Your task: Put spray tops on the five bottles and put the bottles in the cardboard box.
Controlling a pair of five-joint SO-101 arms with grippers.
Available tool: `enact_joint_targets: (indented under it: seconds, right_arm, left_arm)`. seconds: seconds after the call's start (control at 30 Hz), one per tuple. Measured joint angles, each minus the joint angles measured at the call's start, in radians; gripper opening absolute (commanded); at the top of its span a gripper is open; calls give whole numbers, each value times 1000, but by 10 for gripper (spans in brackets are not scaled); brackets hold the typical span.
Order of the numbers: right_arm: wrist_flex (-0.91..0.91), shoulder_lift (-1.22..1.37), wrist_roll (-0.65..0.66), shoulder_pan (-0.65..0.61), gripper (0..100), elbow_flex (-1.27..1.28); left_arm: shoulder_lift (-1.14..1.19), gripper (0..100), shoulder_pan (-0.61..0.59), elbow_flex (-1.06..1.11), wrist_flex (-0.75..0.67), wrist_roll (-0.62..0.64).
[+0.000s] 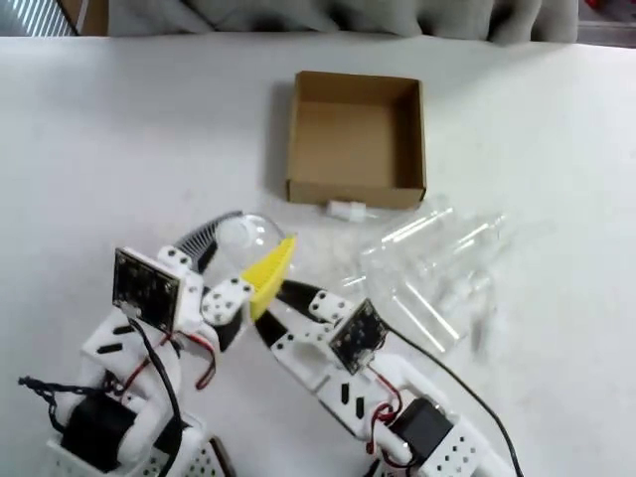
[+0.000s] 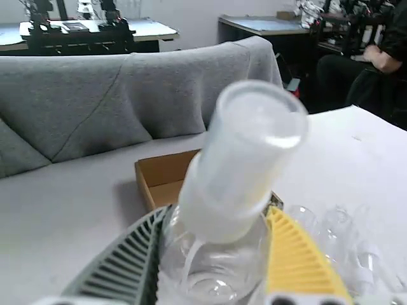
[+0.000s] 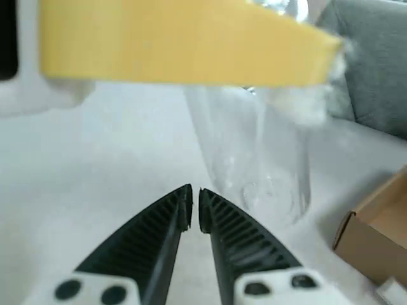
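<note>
My left gripper, with one grey and one yellow finger, is shut on a clear bottle that carries a white spray top. It holds the bottle upright just above the table, in front of the cardboard box. My right gripper has black fingers and sits right beside the yellow finger, low on the held bottle. In the right wrist view this gripper is shut with nothing between its fingers.
Several clear loose bottles lie in a heap to the right of the arms, below the box's right corner. A white spray top lies against the box's front wall. A grey sofa stands beyond the table's far edge.
</note>
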Motion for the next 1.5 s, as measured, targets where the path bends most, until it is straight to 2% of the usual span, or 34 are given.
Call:
enact_joint_targets:
  seconds: [0.1,0.23,0.5,0.6,0.77,0.9,1.1,1.4,1.5]
  right_arm:
    - [41,0,6,3,15,-6]
    - [46,0,80,28,15,-6]
    - [46,0,112,130,16,-6]
    - [40,0,112,199,16,-14]
    - [-14,0,106,425,16,-25]
    - [-17,26,71,474,16,-75]
    - [-38,353,58,539,16,-244]
    - [-64,1019,-15,709,19,-661]
    - [-3,1214,-15,755,77,-838]
  left_arm:
    - [72,24,-72,17,-130,0]
    - [249,24,-117,-32,-245,0]
    - [798,24,-124,-373,-416,0]
    - [1010,24,-124,-525,-443,0]
    - [1277,24,-124,-709,-451,0]
    - [1356,24,-129,-779,-451,0]
    - [1407,24,-147,-786,-451,0]
    - [1409,24,-249,-784,-451,0]
    - [1409,24,-253,-784,-451,0]
